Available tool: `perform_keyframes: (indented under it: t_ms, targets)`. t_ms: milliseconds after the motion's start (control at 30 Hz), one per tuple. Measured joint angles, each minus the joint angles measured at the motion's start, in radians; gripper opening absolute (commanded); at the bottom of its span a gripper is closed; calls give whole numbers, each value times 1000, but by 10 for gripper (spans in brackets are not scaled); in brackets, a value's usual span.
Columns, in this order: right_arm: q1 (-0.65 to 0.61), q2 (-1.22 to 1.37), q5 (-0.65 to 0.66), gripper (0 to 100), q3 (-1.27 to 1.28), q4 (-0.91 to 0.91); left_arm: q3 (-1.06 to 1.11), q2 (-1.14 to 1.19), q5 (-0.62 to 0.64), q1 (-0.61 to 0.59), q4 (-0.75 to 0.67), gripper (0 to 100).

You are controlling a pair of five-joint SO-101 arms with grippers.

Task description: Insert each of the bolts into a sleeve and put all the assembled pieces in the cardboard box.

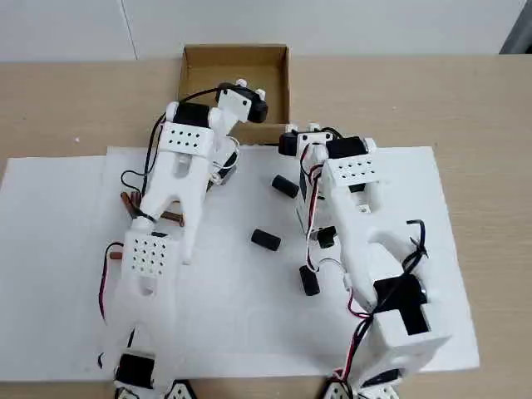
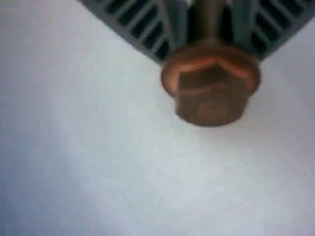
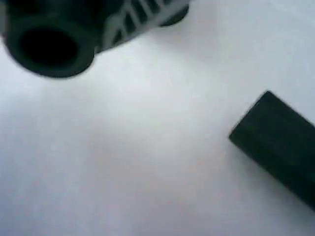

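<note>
In the left wrist view a copper bolt (image 2: 210, 88) with a hex head sticks out from between grey ribbed fingers; my left gripper (image 2: 206, 17) is shut on its shaft, just above the white paper. From above, that gripper (image 1: 223, 173) sits near the paper's far edge, below the cardboard box (image 1: 189, 79). My right gripper (image 3: 93, 22) is shut on a black sleeve (image 3: 48, 46) whose open bore faces the camera. A second sleeve (image 3: 278, 142) lies on the paper beside it. Loose sleeves (image 1: 284, 186) (image 1: 266, 240) (image 1: 309, 280) lie between the arms.
At least three more copper bolts (image 1: 129, 200) (image 1: 172, 218) lie beside the left arm, partly hidden by it. Another sleeve (image 1: 326, 237) rests against the right arm. White paper (image 1: 66, 249) covers the table's middle, with bare wood around it.
</note>
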Motion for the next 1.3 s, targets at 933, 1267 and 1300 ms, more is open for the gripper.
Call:
perform_keyframes:
  t_ms: [933,1267,1300]
  targets:
    - [0,-430,0,2,57,190,305,-608,100,20,11,5]
    - [0,-778,-114,2,69,163,715,-1112,100,64,11,5]
    - [0,-813,-117,2,80,153,760,-1165,100,69,11,5]
